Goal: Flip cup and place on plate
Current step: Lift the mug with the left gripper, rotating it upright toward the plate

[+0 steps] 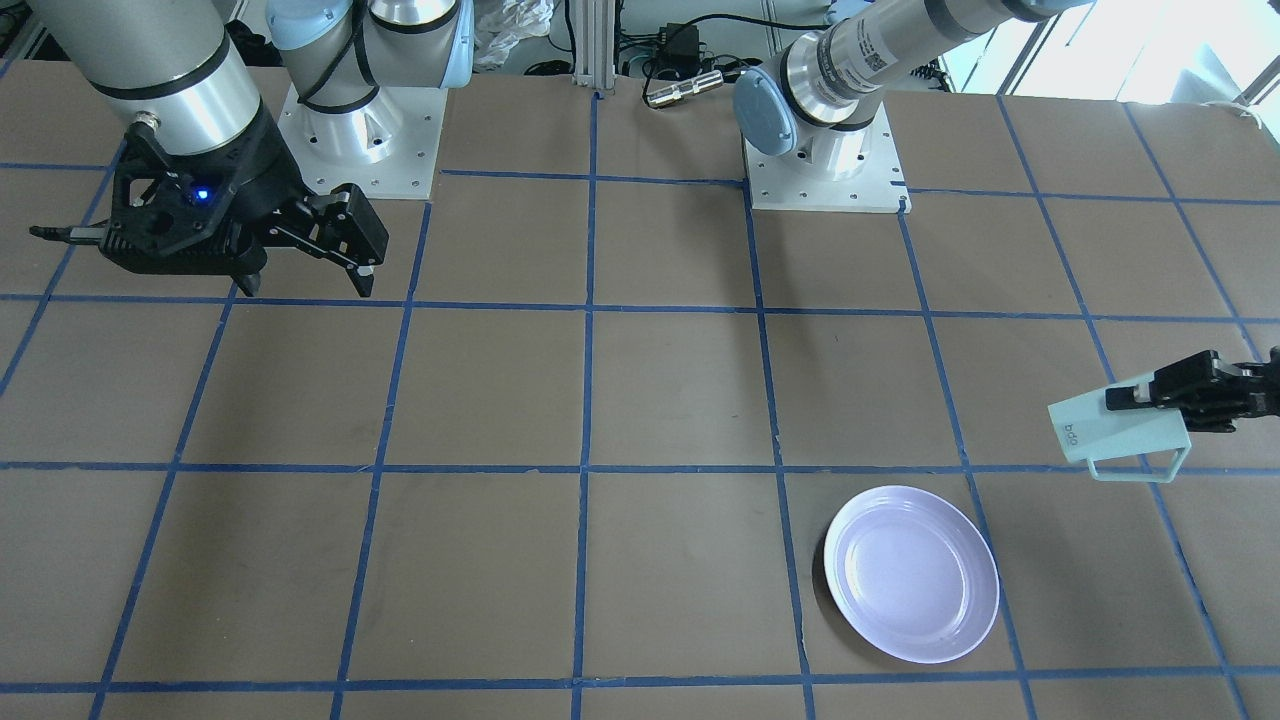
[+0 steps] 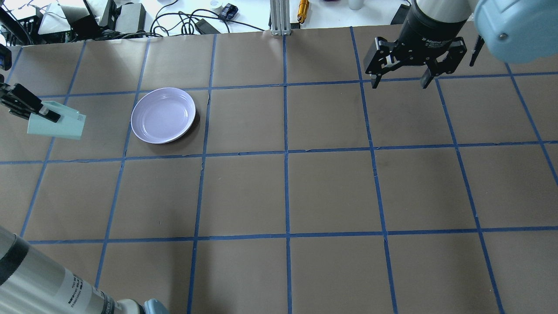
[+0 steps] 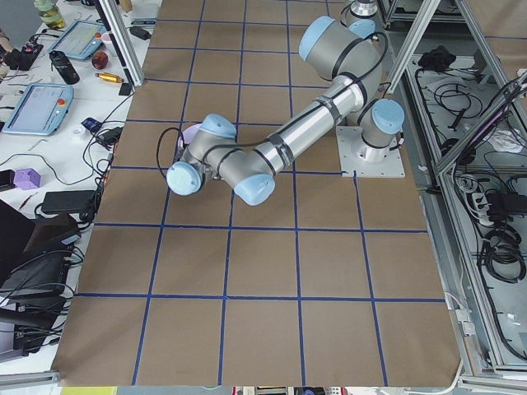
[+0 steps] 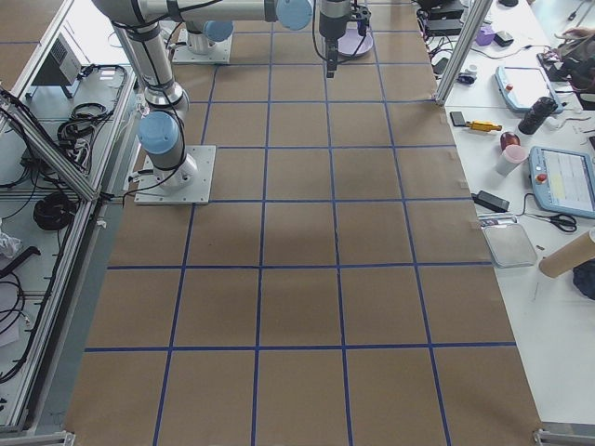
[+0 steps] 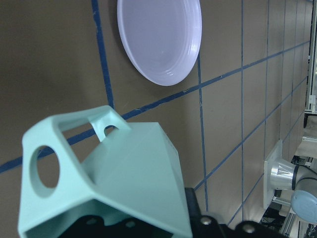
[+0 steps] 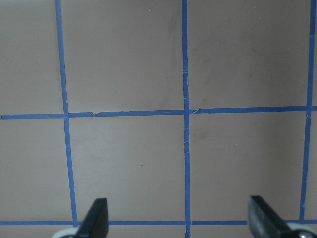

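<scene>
- Table [image 1: 680, 400]: covered edge to edge in brown paper, marked into squares by blue tape [image 1: 588, 400]. The paper shows faint scuffs and lies flat.
- Base plates: two bolted metal plates at the far edge in the front-facing view, one on the left [image 1: 360, 150] and one on the right [image 1: 830, 185], each carrying an arm.
- Room: cables [image 2: 174, 22] and an aluminium post [image 2: 279, 17] lie past the table's edge in the overhead view. A white bench [image 4: 548, 111] runs along one long side and carries a pendant [image 4: 565, 181] and small tools.
- Cup [image 1: 1120, 430]: held on its side at the right edge of the front-facing view. Its handle hangs toward the near side, and the lettered base end points left toward the table's middle.
- Left gripper [image 1: 1125, 397]: clamped on the cup's rim end, with one finger [image 2: 50, 115] lying along the outer wall. The wrist view shows the cup [image 5: 114, 178] close below the lens, with the table well behind it.
- Plate [image 1: 910, 573]: flat on the paper and right way up, near the cup but apart from it, to the cup's left and nearer in the front-facing view. It sits inside one square, close to a tape line.
- Right gripper [image 2: 400, 83]: spread wide and holding nothing, fingers pointing down over bare paper, well apart from cup and plate.
</scene>
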